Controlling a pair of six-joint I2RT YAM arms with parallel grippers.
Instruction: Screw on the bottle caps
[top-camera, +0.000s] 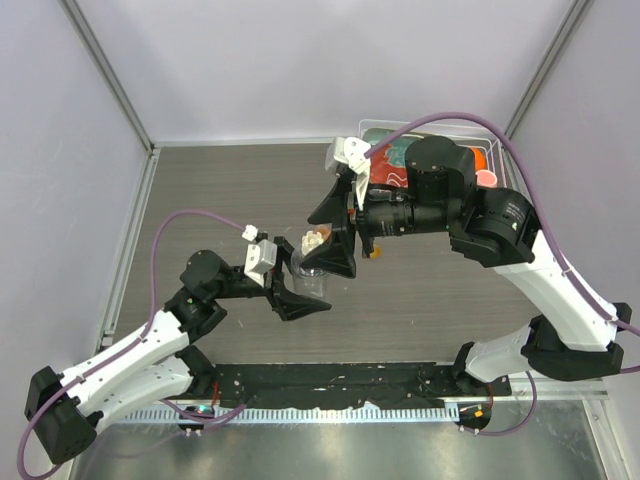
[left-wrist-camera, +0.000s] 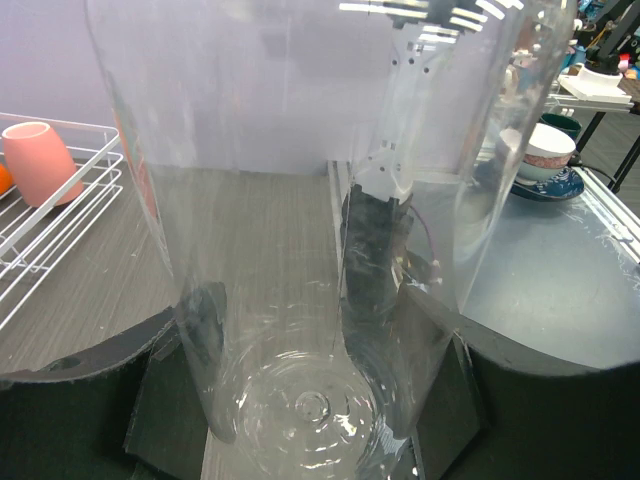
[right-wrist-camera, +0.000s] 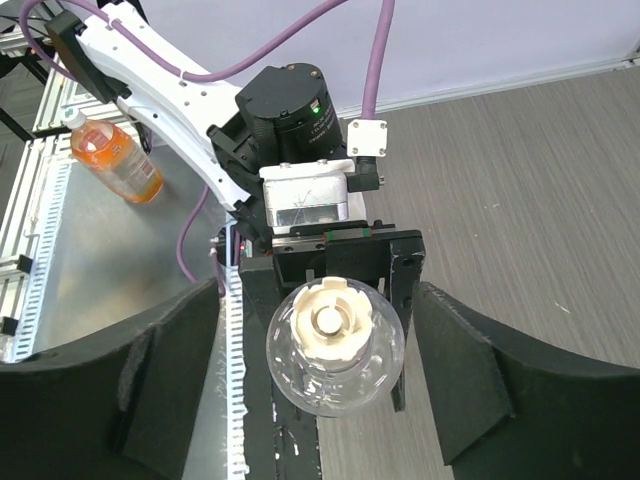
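My left gripper (top-camera: 298, 297) is shut on the clear bottle (top-camera: 311, 276) and holds it upright above the table. In the left wrist view the bottle (left-wrist-camera: 300, 250) fills the frame between the fingers (left-wrist-camera: 195, 320). The cream-white cap (top-camera: 314, 241) sits on the bottle's neck; from the right wrist it shows from above (right-wrist-camera: 332, 318). My right gripper (top-camera: 323, 238) is open, its wide-apart fingers (right-wrist-camera: 165, 385) either side of the cap without touching it. A small orange bit (top-camera: 377, 252) shows under the right arm; I cannot tell what it is. The orange bottle is clearly in view.
A white wire basket (top-camera: 482, 142) with colourful items stands at the back right, behind the right arm. The left wrist view shows a pink cup (left-wrist-camera: 38, 160) in a wire rack (left-wrist-camera: 70, 225). An orange drink bottle (right-wrist-camera: 115, 158) lies beyond the table's edge.
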